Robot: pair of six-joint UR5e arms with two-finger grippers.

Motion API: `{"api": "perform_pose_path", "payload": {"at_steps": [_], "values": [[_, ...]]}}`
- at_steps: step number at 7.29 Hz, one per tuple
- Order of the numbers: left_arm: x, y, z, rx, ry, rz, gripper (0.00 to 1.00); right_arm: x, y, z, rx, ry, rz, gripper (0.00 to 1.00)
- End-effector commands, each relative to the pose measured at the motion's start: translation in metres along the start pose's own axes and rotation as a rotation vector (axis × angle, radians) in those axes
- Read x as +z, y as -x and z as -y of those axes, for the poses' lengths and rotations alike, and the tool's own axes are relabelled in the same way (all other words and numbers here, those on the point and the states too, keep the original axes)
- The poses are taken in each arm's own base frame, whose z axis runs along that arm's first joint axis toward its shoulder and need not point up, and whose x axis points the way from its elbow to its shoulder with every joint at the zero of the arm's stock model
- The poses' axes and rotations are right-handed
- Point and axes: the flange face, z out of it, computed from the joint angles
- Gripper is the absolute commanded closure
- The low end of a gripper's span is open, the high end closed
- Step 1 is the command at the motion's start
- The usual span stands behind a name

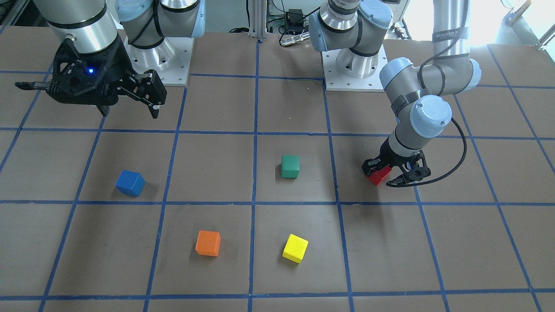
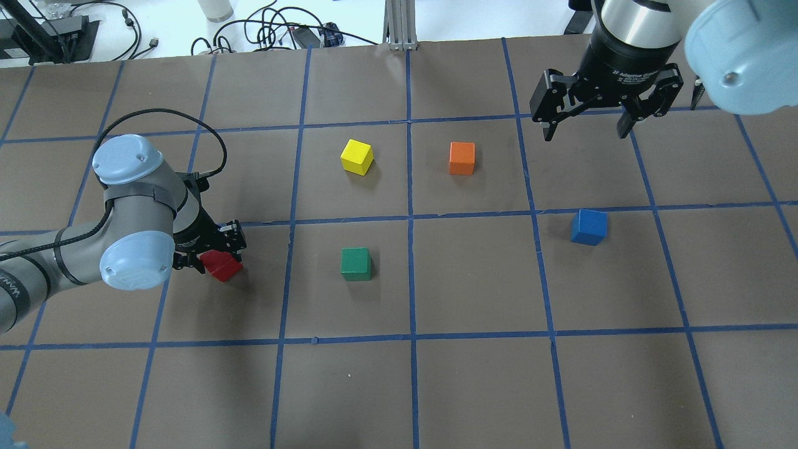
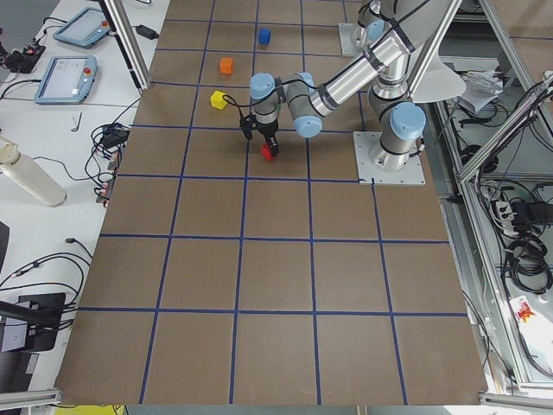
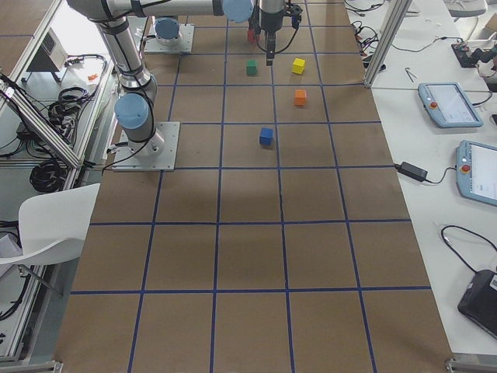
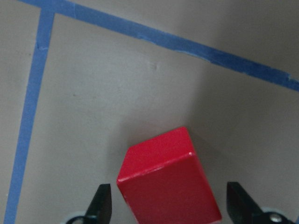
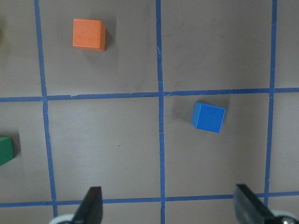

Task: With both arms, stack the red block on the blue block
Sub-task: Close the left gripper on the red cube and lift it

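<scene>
The red block [image 1: 379, 177] sits on the brown table, also seen in the overhead view [image 2: 223, 267]. My left gripper [image 1: 392, 175] is low over it, open, with one fingertip on each side. In the left wrist view the red block [image 5: 168, 186] lies between the fingertips [image 5: 101, 201] with a small gap on both sides. The blue block [image 1: 130, 183] sits alone on the other half of the table [image 2: 588, 226]. My right gripper [image 2: 585, 134] hangs open and empty high above the table, short of the blue block [image 6: 208, 117].
A green cube [image 2: 356, 264] lies mid-table between the two task blocks. A yellow cube [image 2: 357, 156] and an orange cube [image 2: 462, 158] lie on the far side. Blue tape lines grid the table [image 2: 474, 386].
</scene>
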Motion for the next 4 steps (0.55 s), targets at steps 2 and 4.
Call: {"api": "perform_pose_path", "payload": {"at_steps": [2,4], "values": [[-0.039,-0.011,0.02,0.064,-0.016,0.071,0.93,-0.001,0.0,0.0,0.0,-0.001,0.0,0.0],[-0.107,-0.054,0.042,0.289,-0.051,0.068,0.95,-0.001,0.0,0.0,-0.002,-0.001,0.002,0.0]]}}
